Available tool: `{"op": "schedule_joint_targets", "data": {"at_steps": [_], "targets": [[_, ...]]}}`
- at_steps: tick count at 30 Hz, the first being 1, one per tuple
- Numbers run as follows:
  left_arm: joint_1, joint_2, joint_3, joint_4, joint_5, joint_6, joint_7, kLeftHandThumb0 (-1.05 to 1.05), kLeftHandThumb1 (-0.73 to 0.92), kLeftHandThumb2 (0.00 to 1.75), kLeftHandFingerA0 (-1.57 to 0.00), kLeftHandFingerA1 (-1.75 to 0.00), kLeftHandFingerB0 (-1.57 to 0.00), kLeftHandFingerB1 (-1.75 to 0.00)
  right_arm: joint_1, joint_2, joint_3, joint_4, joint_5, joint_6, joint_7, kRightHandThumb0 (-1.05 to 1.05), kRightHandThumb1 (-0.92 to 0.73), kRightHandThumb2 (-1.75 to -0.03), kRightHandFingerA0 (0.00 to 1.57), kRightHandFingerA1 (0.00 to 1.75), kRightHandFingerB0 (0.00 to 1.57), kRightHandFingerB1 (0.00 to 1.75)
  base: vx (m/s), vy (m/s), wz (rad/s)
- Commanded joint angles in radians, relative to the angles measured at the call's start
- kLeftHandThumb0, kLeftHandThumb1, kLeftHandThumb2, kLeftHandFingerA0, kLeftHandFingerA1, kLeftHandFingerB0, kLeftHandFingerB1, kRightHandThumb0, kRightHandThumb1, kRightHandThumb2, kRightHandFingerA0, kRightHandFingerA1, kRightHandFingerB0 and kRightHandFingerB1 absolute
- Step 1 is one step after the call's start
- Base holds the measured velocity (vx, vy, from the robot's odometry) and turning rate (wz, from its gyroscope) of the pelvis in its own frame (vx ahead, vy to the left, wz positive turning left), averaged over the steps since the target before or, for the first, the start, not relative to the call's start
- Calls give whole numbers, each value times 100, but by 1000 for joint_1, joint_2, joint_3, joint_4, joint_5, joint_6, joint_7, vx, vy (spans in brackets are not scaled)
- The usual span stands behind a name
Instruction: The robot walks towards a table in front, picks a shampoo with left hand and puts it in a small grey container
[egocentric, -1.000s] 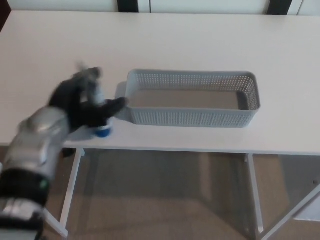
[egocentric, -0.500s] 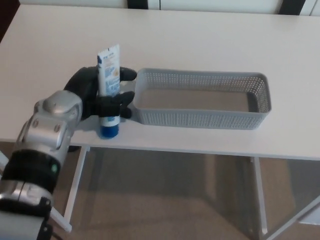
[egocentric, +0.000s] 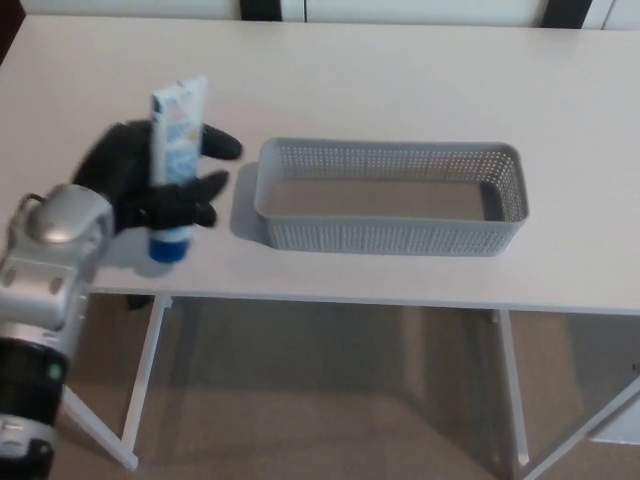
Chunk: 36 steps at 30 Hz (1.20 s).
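Shampoo tube (egocentric: 178, 130) is clamped upright in my left robot hand (egocentric: 128, 185), blue cap pointing down and the fingers (egocentric: 205, 188) wrapped round its lower half. It's over the front left part of the white desk (egocentric: 400, 80), just left of the grey container (egocentric: 390, 237) and not touching it. Can't tell whether the cap is resting on the desk.

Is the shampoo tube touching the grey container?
Apart. The head view shows bare table between the shampoo tube and the grey container.
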Motion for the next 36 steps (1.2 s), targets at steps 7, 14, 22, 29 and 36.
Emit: {"op": "schedule_joint_targets", "data": {"at_steps": [7, 14, 22, 29, 36], "targets": [[-81, 73, 32, -246, 62, 48, 48, -21, 82, 64, -97, -156, -78, -105, -13, -29, -13, 10, 11, 20, 4, -31, -70, -60, 61, 45, 48, 38, 0, 0, 0], [-206, 102, -273, -381, 284, -26, 3, -18, 76, 65, -81, -143, -76, -75, -3, -27, 11, 15, -13, 21, -7, -32, -71, -61, 59, 44, 46, 37, 0, 0, 0], [-374, -41, -541, -208, 383, 25, -12, -28, 76, 63, -79, -80, -68, -50, 9, -11, 2, 15, 9, 33, -6, -31, -71, -61, 61, 45, 47, 38, 0, 0, 0], [-402, -151, -577, -48, 376, 13, 7, -26, 74, 64, -71, -135, -62, -110, 7, -13, 15, 9, 1, 9, 6, -30, -73, -61, 57, 46, 45, 39, 0, 0, 0], [-386, -207, -590, 119, 407, -19, 22, -26, 78, 63, -75, -90, -68, -58, 8, -6, 20, 12, 1, 12, 7, -31, -74, -61, 57, 47, 44, 39, 0, 0, 0]]}}
